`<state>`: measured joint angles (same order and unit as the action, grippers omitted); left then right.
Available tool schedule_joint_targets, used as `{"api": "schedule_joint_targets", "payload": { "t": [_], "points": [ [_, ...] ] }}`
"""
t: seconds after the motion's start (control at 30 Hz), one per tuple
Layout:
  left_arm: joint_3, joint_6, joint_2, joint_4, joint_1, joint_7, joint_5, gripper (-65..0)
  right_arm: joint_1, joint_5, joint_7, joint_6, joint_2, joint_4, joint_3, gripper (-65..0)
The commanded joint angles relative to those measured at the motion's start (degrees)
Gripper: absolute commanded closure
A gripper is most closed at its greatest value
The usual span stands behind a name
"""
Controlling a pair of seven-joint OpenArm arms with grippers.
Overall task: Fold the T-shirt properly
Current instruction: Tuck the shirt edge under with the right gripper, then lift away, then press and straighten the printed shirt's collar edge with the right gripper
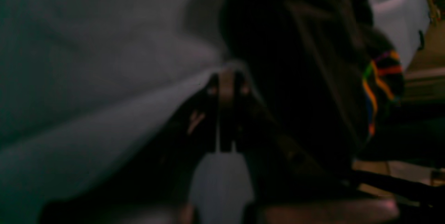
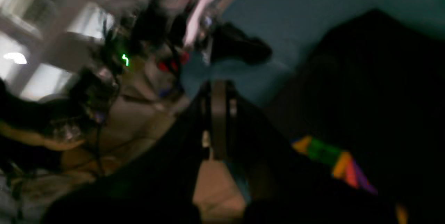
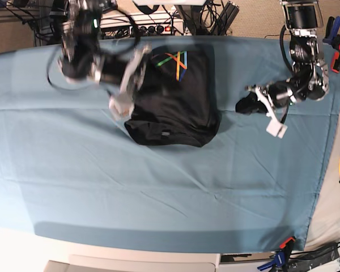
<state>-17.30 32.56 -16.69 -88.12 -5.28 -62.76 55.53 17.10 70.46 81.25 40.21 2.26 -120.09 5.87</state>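
T-shirt (image 3: 178, 105), black, rumpled, colour-lined, partly beneath right gripper (image 2: 221, 86), left gripper (image 3: 242, 104) apart, both closed, empty, blue cloth (image 3: 158, 192) below.

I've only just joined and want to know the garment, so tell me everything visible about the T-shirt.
The T-shirt is black, soft-looking fabric with colourful line print showing near its far side. It lies bunched on the blue cloth, its near edge curled and creased. The right gripper is close over it; whether they touch is unclear.
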Motion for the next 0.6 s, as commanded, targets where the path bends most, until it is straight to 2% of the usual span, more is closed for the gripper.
{"api": "schedule_joint_targets", "payload": {
  "t": [0.0,0.13,0.27,0.4,0.57],
  "points": [
    [-0.2,0.57,-0.59,-0.9,0.31,1.14,1.99,0.0,1.99,-0.26,-1.46,-0.21,1.2,-4.17,0.15,0.0],
    [-0.2,0.57,-0.42,-0.9,-0.76,1.2,2.23,0.0,11.54,-14.8,-8.15,-0.21,4.46,-14.08,1.09,0.0],
    [-0.17,0.59,-0.13,-0.9,-0.74,1.22,2.36,0.0,15.87,-27.04,-13.57,-0.21,4.57,-14.91,4.39,0.0],
    [-0.17,1.46,-0.13,-0.9,-0.76,1.22,2.43,0.0,15.63,-38.69,-23.63,-0.87,4.57,-14.91,6.62,0.0],
    [-0.17,1.46,-0.13,-0.9,-0.74,1.22,2.84,0.0,10.73,-46.97,-27.76,-4.98,4.22,-12.48,5.73,0.0]
  ]
}}
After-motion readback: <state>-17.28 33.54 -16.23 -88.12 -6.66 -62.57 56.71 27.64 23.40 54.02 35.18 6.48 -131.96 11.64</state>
